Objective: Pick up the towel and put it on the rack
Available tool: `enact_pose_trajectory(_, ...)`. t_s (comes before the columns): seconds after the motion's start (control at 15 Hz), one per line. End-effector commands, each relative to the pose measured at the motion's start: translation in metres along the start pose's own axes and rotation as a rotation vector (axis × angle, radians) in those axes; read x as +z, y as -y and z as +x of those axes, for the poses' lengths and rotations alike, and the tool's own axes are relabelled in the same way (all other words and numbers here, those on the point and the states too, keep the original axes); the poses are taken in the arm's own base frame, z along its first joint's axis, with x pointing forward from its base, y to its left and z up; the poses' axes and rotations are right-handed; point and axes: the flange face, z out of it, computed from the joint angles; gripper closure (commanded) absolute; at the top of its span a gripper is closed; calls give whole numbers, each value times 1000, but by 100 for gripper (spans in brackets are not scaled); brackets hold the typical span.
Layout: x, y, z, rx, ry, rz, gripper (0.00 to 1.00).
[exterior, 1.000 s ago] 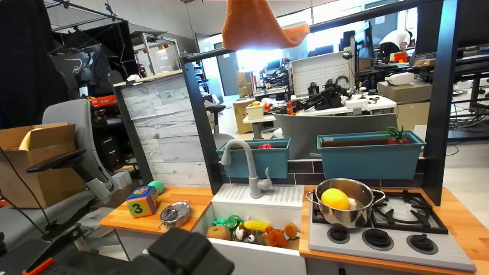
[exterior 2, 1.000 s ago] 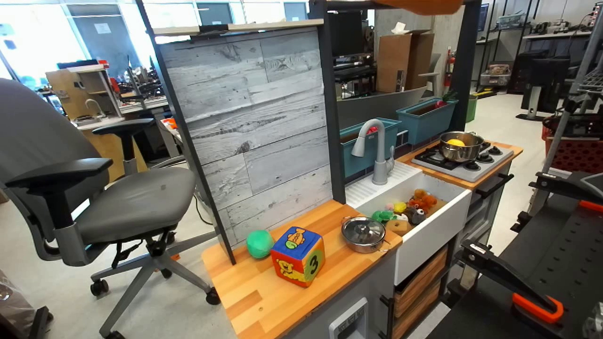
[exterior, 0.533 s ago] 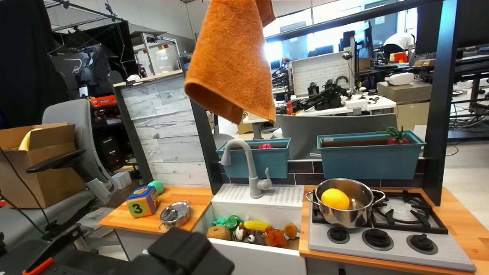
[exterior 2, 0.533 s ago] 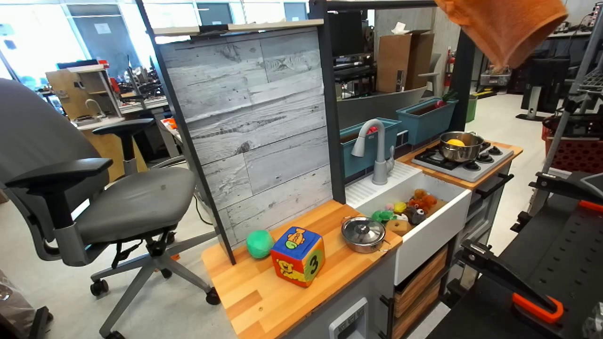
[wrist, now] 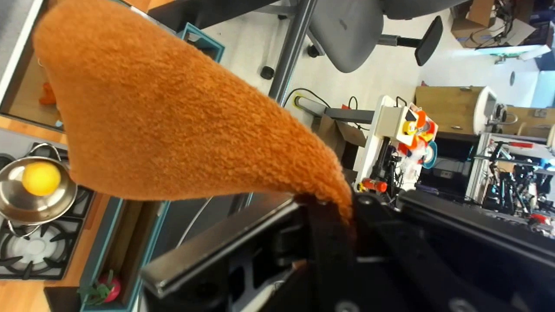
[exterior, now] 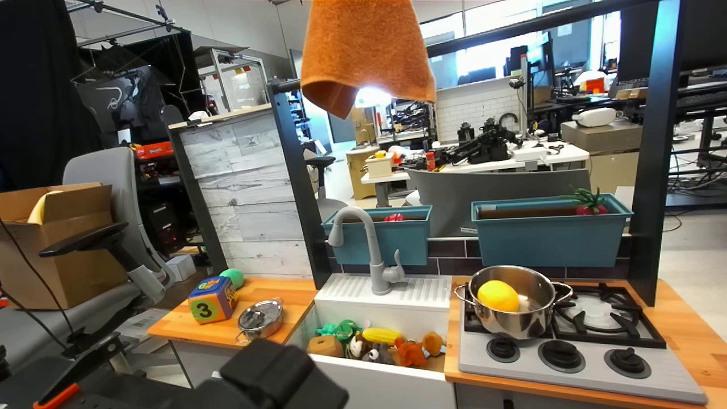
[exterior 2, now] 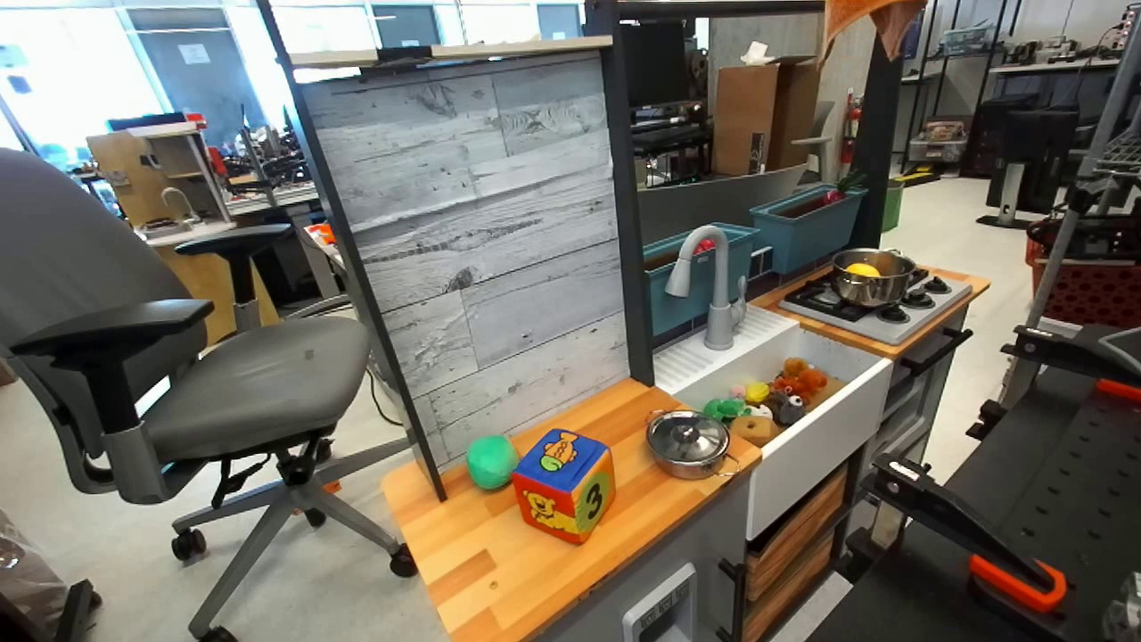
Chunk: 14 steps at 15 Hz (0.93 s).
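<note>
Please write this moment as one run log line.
end effector: shut on towel | towel: hanging, contact with black rail unclear | pot: on stove, yellow object inside

The creased orange towel [exterior: 366,48] hangs high. Left and right of it shows the rack [exterior: 511,31], a dark bar.

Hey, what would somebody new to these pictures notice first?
Probably the orange towel, pinched in the fingers in the wrist view and hanging at the top of both exterior views. Next, perhaps the yellow round object in the steel pot on the stove. The colourful cube marked 3 on the wooden counter stands out too.
</note>
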Motion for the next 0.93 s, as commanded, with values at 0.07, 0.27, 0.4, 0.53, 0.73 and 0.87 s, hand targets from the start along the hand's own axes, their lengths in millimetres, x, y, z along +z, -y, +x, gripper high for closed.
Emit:
enact_pose_trajectory(0.07,12,34,21,36,-51,57,99)
enact_pose_trajectory(0.27,19,57,37,49,-133,171,99)
enact_pose_trajectory(0.4,30,65,44,58,-165,189,99)
enact_pose_trajectory(0.53,45,70,49,65,-179,187,99)
enact_pose_trajectory(0.73,71,73,57,79,-179,165,99)
enact_pose_trajectory(0.87,88,71,64,91,-177,151,99)
